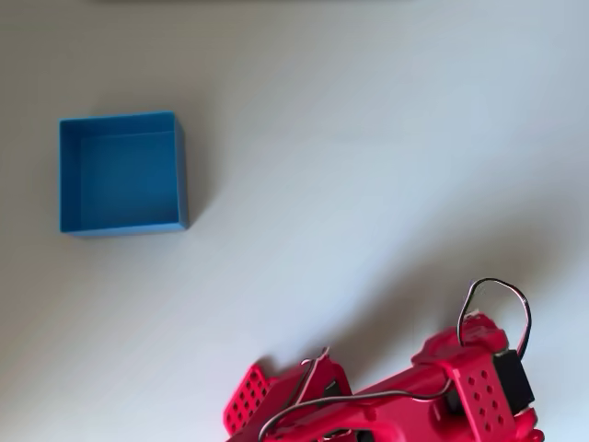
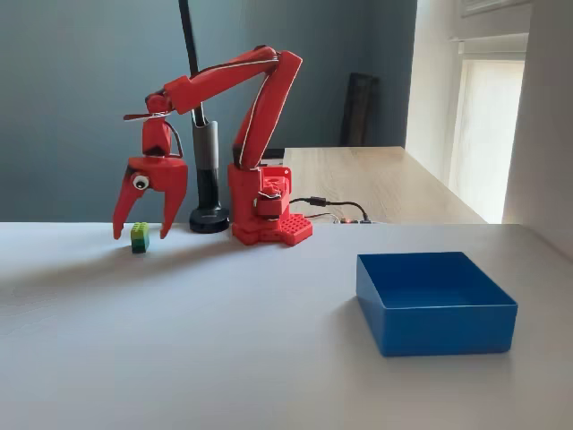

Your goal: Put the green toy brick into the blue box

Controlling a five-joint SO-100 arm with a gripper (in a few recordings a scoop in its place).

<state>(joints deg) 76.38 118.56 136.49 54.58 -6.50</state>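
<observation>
In the fixed view, the red two-finger gripper [image 2: 141, 236] hung with its fingers pointing down and spread wide, holding nothing. The small lime-green plastic toy brick with a darker green side [image 2: 140, 237] stood on the white table [image 2: 224, 340] between the fingertips; contact could not be determined. The brick lay well apart from the square, shallow bright-blue box [image 2: 436, 305], to its left and farther back. In the overhead view, the box [image 1: 122, 173] contained nothing.

White table [image 2: 224, 358], black stand [image 2: 208, 179] at back, wooden desk [image 2: 376, 179] behind (w/ dark chair).
</observation>
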